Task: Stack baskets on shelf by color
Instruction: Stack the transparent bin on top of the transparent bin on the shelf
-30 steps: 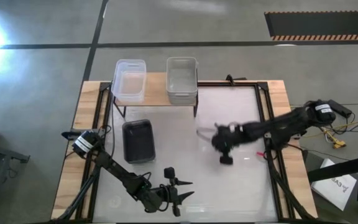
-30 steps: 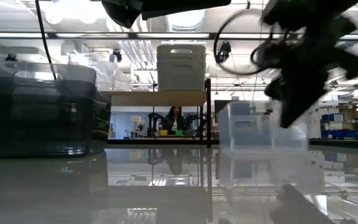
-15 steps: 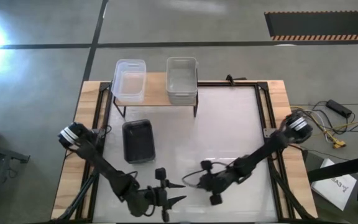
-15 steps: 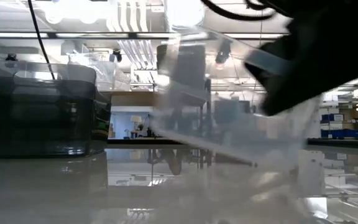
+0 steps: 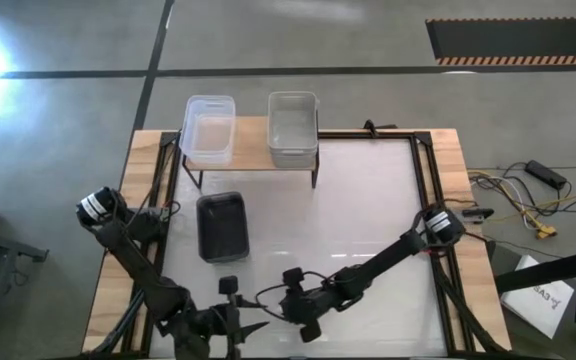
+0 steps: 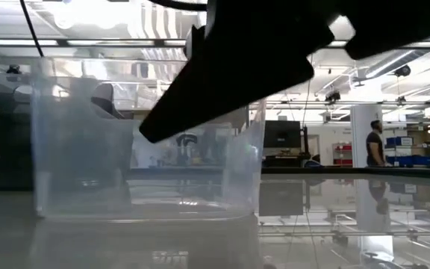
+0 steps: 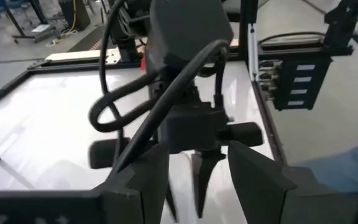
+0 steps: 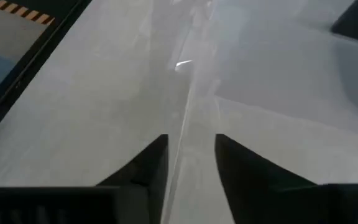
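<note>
On the shelf [image 5: 250,143] at the table's far edge stand a clear basket [image 5: 209,129] and a light grey basket [image 5: 293,128]. A dark grey basket [image 5: 223,227] rests on the table in front of the shelf. Another clear basket [image 6: 144,168] stands upright on its base near the table's front edge. My right gripper [image 5: 306,325] is over it, open, with its thin wall [image 8: 183,134] running between the fingers. My left gripper [image 5: 253,325] waits open just to the left, pointing at the right arm's gripper [image 7: 191,118]. My right gripper [image 8: 191,149] comes from above with one finger on each side of the clear basket's upper wall edge [image 8: 182,146]. A gap shows beside the edge, and I cannot tell whether either finger touches it. The basket stands on the table.
The table's black frame and wooden border [image 5: 448,200] run around the white top. The dark grey basket shows behind the clear one in the low view [image 6: 2,149]. Cables lie on the floor to the right [image 5: 538,195]. A person stands far off in the room [image 6: 375,142].
My right gripper has swept from the table's middle toward the near edge and leftward. The clear basket came with it, tipped on the way, and now stands level by the front edge. My left arm has drawn back toward the near left.
</note>
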{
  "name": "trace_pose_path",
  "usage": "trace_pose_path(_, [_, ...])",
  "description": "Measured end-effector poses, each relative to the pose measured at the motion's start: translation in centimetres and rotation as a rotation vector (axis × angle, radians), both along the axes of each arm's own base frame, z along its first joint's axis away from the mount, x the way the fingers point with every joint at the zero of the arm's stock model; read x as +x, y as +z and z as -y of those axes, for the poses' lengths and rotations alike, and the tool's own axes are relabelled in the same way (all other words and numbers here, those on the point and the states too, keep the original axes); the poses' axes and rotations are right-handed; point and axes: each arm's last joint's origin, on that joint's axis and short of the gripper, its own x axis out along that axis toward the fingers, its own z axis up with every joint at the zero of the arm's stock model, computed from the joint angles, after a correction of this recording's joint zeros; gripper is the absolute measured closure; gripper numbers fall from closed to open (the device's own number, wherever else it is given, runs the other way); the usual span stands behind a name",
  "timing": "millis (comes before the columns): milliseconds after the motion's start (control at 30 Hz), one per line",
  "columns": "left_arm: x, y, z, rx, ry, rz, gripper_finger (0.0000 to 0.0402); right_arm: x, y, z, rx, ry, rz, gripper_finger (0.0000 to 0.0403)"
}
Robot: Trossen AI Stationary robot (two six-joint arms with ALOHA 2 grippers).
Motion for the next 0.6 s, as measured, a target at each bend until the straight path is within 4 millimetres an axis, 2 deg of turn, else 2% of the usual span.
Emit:
trace_pose_path(133, [0.0,-0.4,0.0,-0.026,0.027,0.006,0.0251,-0.5,1.2,0.3,0.010,-0.010,0.002,0.0245])
trace_pose_path(233, [0.5,-1.1,0.2,-0.019,0.039,0.007,0.0251,-2.3,2.9,0.2,0.042,-0.019,0.028,0.0230])
trace_pose_path(333, [1.2,-1.8,0.3,-0.014,0.051,0.003,0.0251,-5.2,3.3,0.3,0.038,-0.073,0.035,0.0229])
trace_pose_path(500, [2.9,-3.3,0.3,-0.036,0.058,-0.005,0.0251,-11.0,2.3,0.0,0.048,-0.210,0.068,0.0240])
trace_pose_path(600, [4.2,-4.1,0.0,-0.089,0.011,-0.023,0.0251,-14.4,0.7,-0.6,0.100,-0.291,0.126,0.0249])
